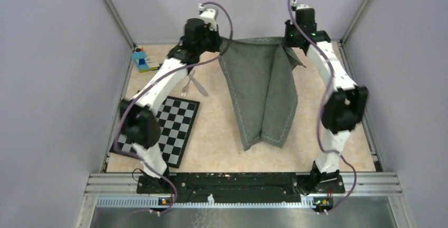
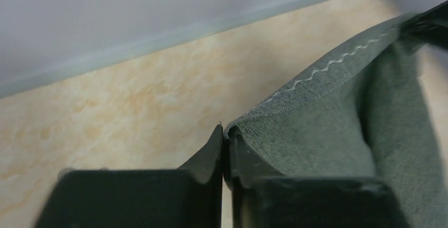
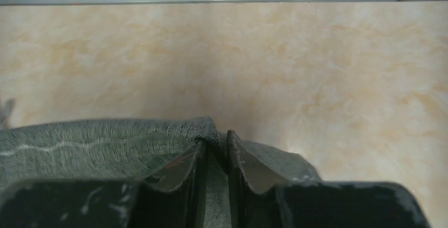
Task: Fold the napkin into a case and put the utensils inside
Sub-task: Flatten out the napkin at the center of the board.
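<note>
napkin: dark grey stitched-hem cloth napkin (image 1: 261,96), mid-table, far edge lifted between both grippers, the rest sagging in loose folds toward the near side
left gripper (image 2: 224,133): jaws together, pinching one far corner of the napkin
right gripper (image 3: 216,138): jaws nearly together, clamped on the hem short of the other far corner
utensils: small silver metal fork (image 1: 185,87) and silver metal table knife (image 1: 199,84), side by side on the table left of the napkin, not touching it
surroundings: black-and-white checkered mat (image 1: 177,125) near-left; blue toy-brick block (image 1: 141,59) in the far-left corner

mat: checkered mat (image 1: 177,127) flat, near-left on beige table (image 1: 211,133) | block: blue toy-brick block (image 1: 143,59) far-left corner, apart from mat
</note>
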Robot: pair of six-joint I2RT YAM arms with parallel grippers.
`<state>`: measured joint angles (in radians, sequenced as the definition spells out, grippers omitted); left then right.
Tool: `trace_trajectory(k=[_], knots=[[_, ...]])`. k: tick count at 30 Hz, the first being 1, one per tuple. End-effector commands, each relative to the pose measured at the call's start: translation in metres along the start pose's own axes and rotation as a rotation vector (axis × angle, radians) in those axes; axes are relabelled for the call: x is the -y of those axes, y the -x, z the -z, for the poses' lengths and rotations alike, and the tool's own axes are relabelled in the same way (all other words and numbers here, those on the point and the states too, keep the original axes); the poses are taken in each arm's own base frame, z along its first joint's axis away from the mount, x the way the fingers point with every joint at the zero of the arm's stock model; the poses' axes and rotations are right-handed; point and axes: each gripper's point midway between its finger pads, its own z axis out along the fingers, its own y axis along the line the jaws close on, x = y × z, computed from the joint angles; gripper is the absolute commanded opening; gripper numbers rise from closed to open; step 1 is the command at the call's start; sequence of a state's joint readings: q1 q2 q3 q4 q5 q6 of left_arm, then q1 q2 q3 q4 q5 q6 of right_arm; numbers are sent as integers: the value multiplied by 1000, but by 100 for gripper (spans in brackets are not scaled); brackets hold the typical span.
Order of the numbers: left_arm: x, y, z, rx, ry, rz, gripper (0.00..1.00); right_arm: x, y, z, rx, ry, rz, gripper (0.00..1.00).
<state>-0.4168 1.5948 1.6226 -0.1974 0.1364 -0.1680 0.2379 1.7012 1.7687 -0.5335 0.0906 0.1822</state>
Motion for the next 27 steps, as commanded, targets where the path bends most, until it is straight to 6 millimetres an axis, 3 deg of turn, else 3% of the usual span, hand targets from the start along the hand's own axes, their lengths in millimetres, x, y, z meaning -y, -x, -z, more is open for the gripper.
trace_trajectory(k=[1,2,3,6,8,11,14,15,18,22,26,27], knots=[[-102,-85,-82,-235,353,-57,19,49,-74,-88,-346,-69,41,40],[-115,-99,-95,-281,392,-54,40,59,-75,-91,-353,-116,63,53],[-121,-106,-102,-314,407,-53,52,66,-74,-89,-366,-154,82,58],[-116,-103,-104,-321,389,-35,81,71,-72,-75,-387,-206,83,61],[-102,-103,-96,-300,329,13,94,74,-78,-64,-379,-241,69,62],[-52,-101,-69,-258,130,138,98,68,-96,-44,-343,-207,-6,67],[-6,-133,-40,-321,-27,293,99,47,-134,-26,-370,-100,-140,67],[8,-144,-28,-349,-74,346,99,39,-161,-17,-404,-55,-189,68],[40,-176,8,-431,-153,505,99,22,-189,15,-401,21,-321,73],[84,-222,53,-514,-147,653,97,16,-234,55,-511,35,-405,74],[126,-277,91,-621,-41,766,92,23,-274,89,-582,-24,-459,75],[129,-284,94,-615,-8,784,91,26,-283,96,-585,-37,-467,75]])
